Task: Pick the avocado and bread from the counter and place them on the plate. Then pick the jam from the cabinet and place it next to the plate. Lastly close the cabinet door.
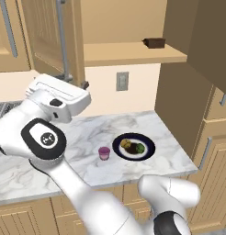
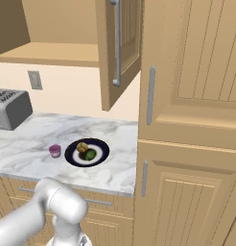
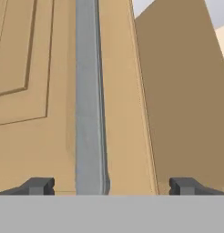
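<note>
On the white marble counter [image 1: 174,151] the dark navy plate [image 1: 149,148] holds the tan bread [image 1: 125,143] and the green avocado [image 1: 140,148]. The purple-pink jam [image 1: 104,153] stands on the counter just left of the plate [image 2: 101,150]; the jam [image 2: 54,151] is apart from its rim. The cabinet [image 1: 133,53] has both doors swung open. My gripper [image 3: 113,186] is open in front of the left door [image 1: 46,32], and the silver bar handle [image 3: 89,100] runs between the fingertips [image 3: 41,185]. Nothing is held.
A dark brown box [image 1: 155,43] sits on the cabinet shelf. A toaster [image 2: 12,109] stands on the counter at the left. A wall outlet [image 1: 122,81] is behind the plate. Tall wooden cabinets [image 2: 192,96] bound the counter on the right.
</note>
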